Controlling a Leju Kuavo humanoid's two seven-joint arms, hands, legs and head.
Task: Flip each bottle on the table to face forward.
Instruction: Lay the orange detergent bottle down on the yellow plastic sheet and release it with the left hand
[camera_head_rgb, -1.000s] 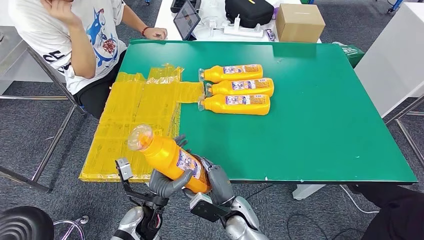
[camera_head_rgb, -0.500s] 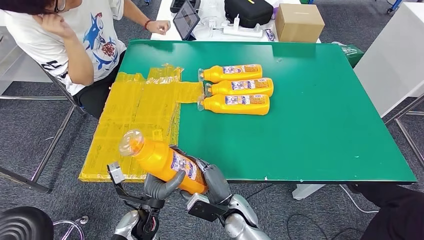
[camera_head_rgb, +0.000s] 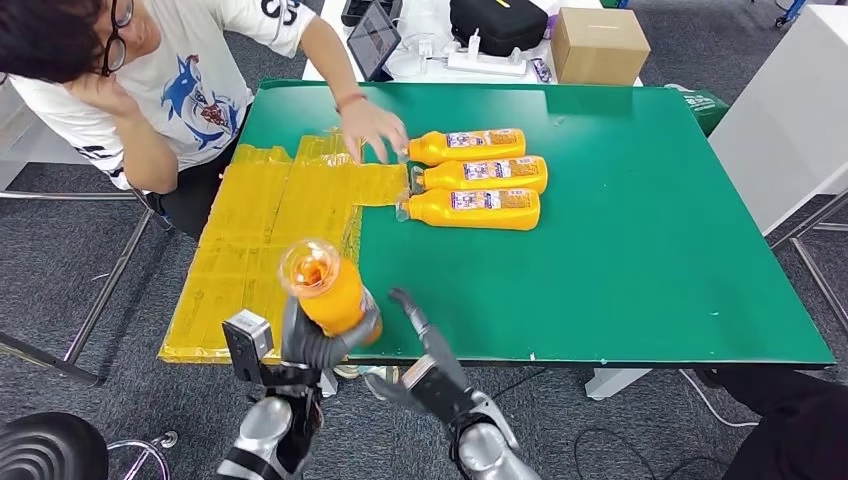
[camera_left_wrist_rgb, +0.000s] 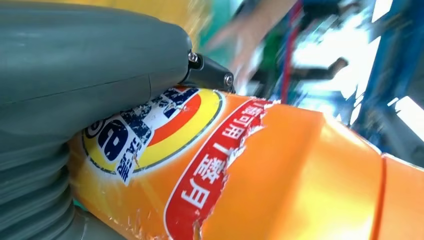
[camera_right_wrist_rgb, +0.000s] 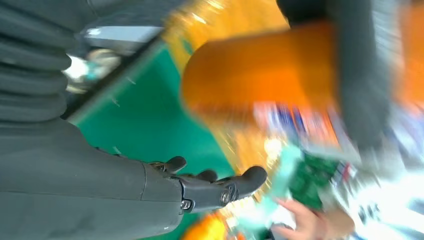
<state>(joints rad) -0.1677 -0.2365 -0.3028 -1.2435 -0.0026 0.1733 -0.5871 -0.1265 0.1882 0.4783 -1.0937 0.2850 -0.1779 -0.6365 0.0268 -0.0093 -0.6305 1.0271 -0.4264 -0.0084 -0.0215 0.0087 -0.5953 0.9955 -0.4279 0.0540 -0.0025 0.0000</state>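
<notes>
My left hand (camera_head_rgb: 316, 346) grips an orange bottle (camera_head_rgb: 326, 288) at the table's near edge, holding it nearly upright with its clear cap toward the head camera. In the left wrist view the bottle's torn label (camera_left_wrist_rgb: 200, 165) lies against my left hand (camera_left_wrist_rgb: 75, 75). My right hand (camera_head_rgb: 424, 352) is just right of the bottle, off it, with its fingers spread and nothing in it. The right wrist view is blurred and shows my right hand (camera_right_wrist_rgb: 105, 170) apart from the bottle (camera_right_wrist_rgb: 260, 75). Three more orange bottles lie side by side mid-table: the far one (camera_head_rgb: 468, 145), the middle one (camera_head_rgb: 486, 174) and the near one (camera_head_rgb: 474, 208).
A person sits at the far left, and their hand (camera_head_rgb: 374, 130) reaches to the caps of the lying bottles. A yellow sheet (camera_head_rgb: 268, 225) covers the left part of the green table (camera_head_rgb: 640, 260). A cardboard box (camera_head_rgb: 598, 44), a black bag and a tablet stand on the white table behind.
The bottle swung from slanting across both hands to nearly upright in my left hand. My right hand let go and spread. The person's hand reached over to the lying bottles.
</notes>
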